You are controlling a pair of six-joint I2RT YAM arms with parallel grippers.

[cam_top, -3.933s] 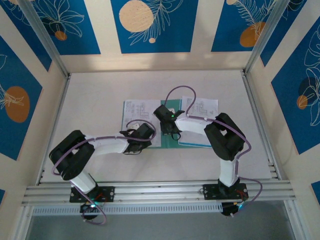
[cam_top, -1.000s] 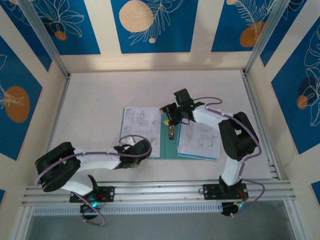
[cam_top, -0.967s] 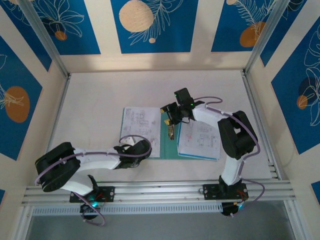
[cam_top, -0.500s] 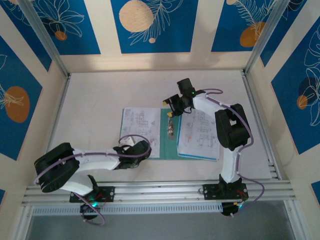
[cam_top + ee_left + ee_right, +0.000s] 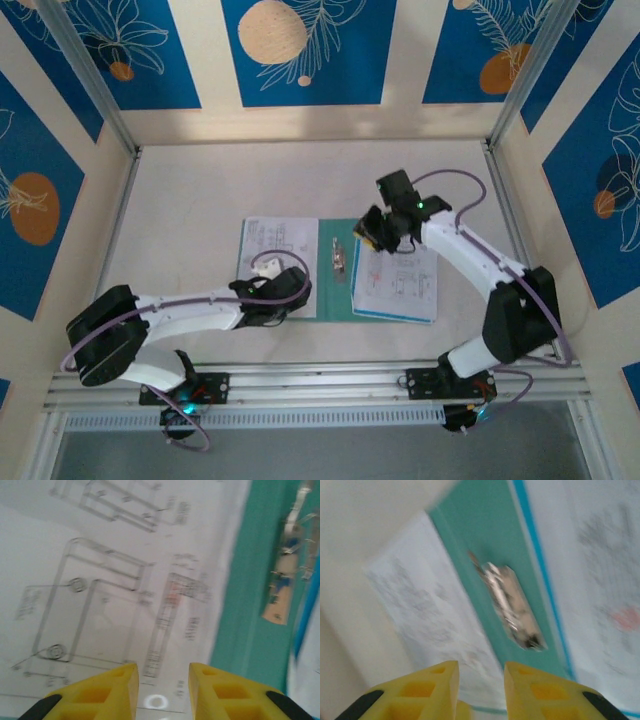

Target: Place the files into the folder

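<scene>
Folder lies open and flat on the tabletop, teal inner face up. One sheet sits on each half, with a bare teal band between them.

Left gripper: jaws slightly parted, nothing between them. It is low over the left sheet, near that sheet's nearer edge. Printed line diagrams run directly below and ahead of the fingers. The bare teal band is ahead and to this gripper's right. The metal clip is further right on that band. Whether the fingertips touch the paper cannot be told.

Right gripper: jaws also slightly parted, holding nothing. It hangs above the far inner corner of the right sheet and points down at the teal band. The clip lies on the band just ahead of its fingers, apart from them. In its wrist view, the left sheet is left of the band. The right sheet is to the right, with its blue edge strip running along the band side. That view is blurred and the print is unreadable.

Both files rest inside the folder's outline, with the cover not closed.
</scene>
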